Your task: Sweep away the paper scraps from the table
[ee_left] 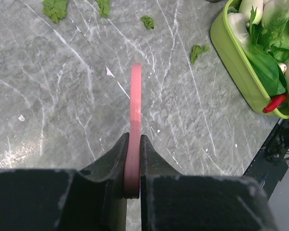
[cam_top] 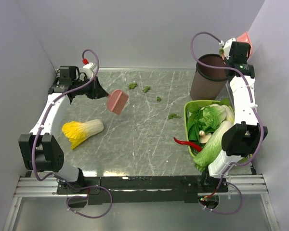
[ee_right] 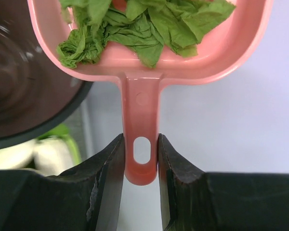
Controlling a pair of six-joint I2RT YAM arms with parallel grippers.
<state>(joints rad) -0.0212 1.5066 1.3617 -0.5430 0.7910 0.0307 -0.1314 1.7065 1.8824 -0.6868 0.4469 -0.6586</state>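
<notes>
Paper scraps (cam_top: 146,89) lie in a diagonal row, far-left to near-right, on desk (cam_top: 135,144); left hand (ee_left: 134,139) clamps brush (cam_top: 118,101), right hand (ee_right: 139,139) clamps dustpan (ee_right: 141,101) handle

a plain pale lilac back wall (cam_top: 135,29) stands along the far edge of the grey-green marble-look table (cam_top: 135,144). a left wall (cam_top: 12,72) and a right wall (cam_top: 282,72) of the same colour close the sides. a metal rail (cam_top: 26,186) runs along the near edge. the light is soft and even.
</notes>
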